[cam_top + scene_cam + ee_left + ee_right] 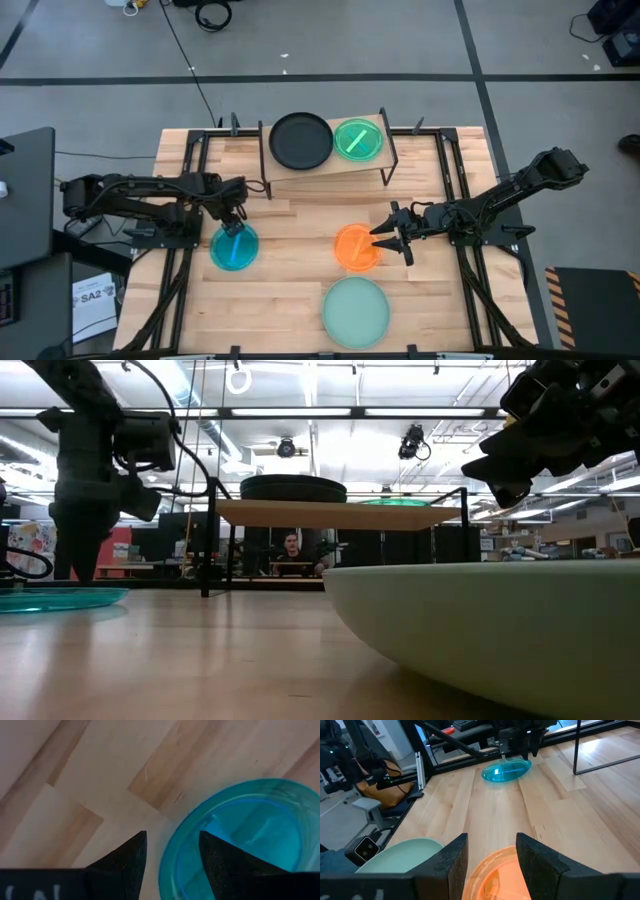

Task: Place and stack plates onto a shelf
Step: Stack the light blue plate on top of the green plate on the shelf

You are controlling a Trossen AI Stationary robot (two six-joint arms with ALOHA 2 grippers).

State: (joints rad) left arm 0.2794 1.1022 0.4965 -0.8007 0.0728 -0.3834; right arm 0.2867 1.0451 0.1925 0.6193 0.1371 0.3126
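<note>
The shelf (322,166) stands at the table's far middle and carries a black plate (300,140) and a green translucent plate (357,139) side by side. A blue plate (234,247) lies flat on the table at the left. My left gripper (172,834) points down over its far rim, open, one finger on each side of the rim. An orange plate (354,247) lies near the table's middle. My right gripper (386,238) hovers open at that plate's right edge, raised off the table. A pale mint plate (356,310) lies near the front edge. My left gripper comes at the blue plate from above, pointing down. One finger (220,865) stands inside the far rim (167,865) and the other finger (125,867) outside it. I cannot tell whether either finger touches the plate. The plate lies flat on the table.
Black frame rails (190,160) run along the table's left and right sides. The shelf's thin black legs (206,555) stand on the table behind both grippers. Bare wood lies between the blue and orange plates (295,235).
</note>
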